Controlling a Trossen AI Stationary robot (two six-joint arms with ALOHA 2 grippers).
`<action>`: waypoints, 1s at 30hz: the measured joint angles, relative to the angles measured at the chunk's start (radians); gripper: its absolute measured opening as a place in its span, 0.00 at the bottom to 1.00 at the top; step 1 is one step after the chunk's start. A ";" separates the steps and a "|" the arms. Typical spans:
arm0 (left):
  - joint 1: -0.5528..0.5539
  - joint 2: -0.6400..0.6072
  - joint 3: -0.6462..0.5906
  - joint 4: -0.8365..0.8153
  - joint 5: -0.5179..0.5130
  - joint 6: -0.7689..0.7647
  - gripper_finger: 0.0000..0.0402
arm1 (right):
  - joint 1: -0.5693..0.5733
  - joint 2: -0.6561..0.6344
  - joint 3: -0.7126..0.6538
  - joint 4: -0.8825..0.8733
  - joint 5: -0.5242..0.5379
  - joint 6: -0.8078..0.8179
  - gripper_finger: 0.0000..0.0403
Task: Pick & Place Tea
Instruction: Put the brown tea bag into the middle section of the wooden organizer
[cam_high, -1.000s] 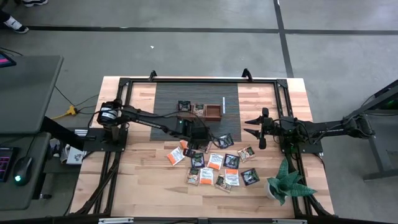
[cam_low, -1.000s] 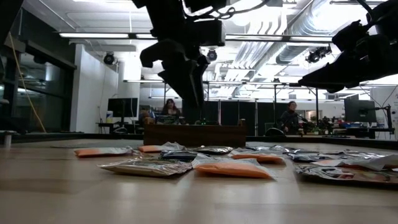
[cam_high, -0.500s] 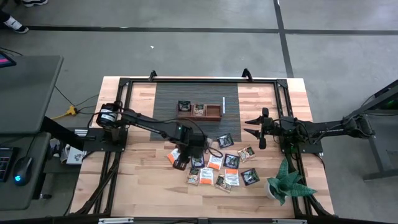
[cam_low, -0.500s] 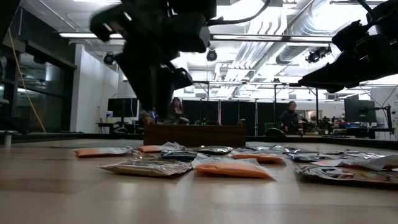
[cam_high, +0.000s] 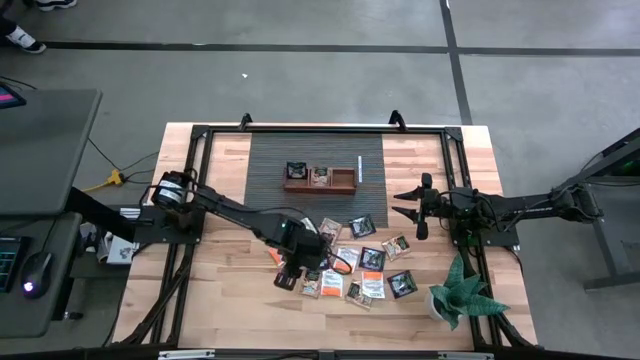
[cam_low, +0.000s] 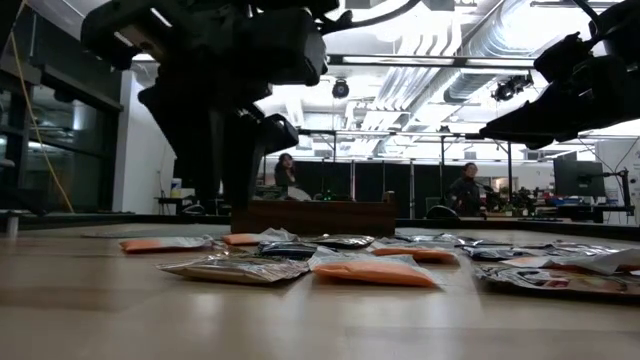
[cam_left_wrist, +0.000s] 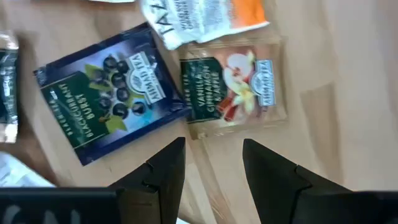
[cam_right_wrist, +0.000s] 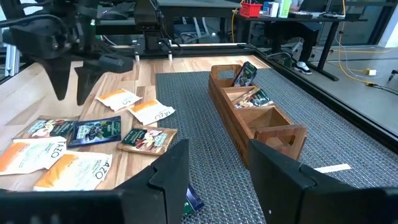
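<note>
surface: wooden table (cam_high: 225, 290), ribbed grey mat (cam_high: 270, 160) holding wooden tray (cam_high: 320, 180); room behind probably an office | change: left gripper (cam_left_wrist: 211, 165) moved from tray to above sachets, fingers apart, empty | right gripper (cam_right_wrist: 214, 168) parted, idle | tea sachets (cam_high: 350, 265): flat squares, orange-white, dark, scattered before mat

Left arm (cam_high: 240, 212) hides some tea sachets (cam_high: 362, 270)

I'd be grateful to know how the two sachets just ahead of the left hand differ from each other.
The Blackcurrant Burst sachet is dark blue and opaque; the Vanilla Cinnamon Apple sachet is pale and shows a green panel. An orange-and-white sachet overlaps the vanilla one, not the blackcurrant. Both lie flat on the wooden table.
</note>
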 joint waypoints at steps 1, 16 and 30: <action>-0.007 0.000 -0.005 0.004 -0.020 -0.009 0.39 | 0.000 0.000 0.000 0.000 0.000 0.000 0.39; -0.053 0.000 -0.048 0.082 -0.101 -0.094 0.39 | 0.000 0.000 0.000 0.000 0.000 0.000 0.39; -0.060 0.000 -0.048 0.108 -0.173 -0.136 0.39 | 0.000 0.000 0.000 0.000 0.000 0.000 0.39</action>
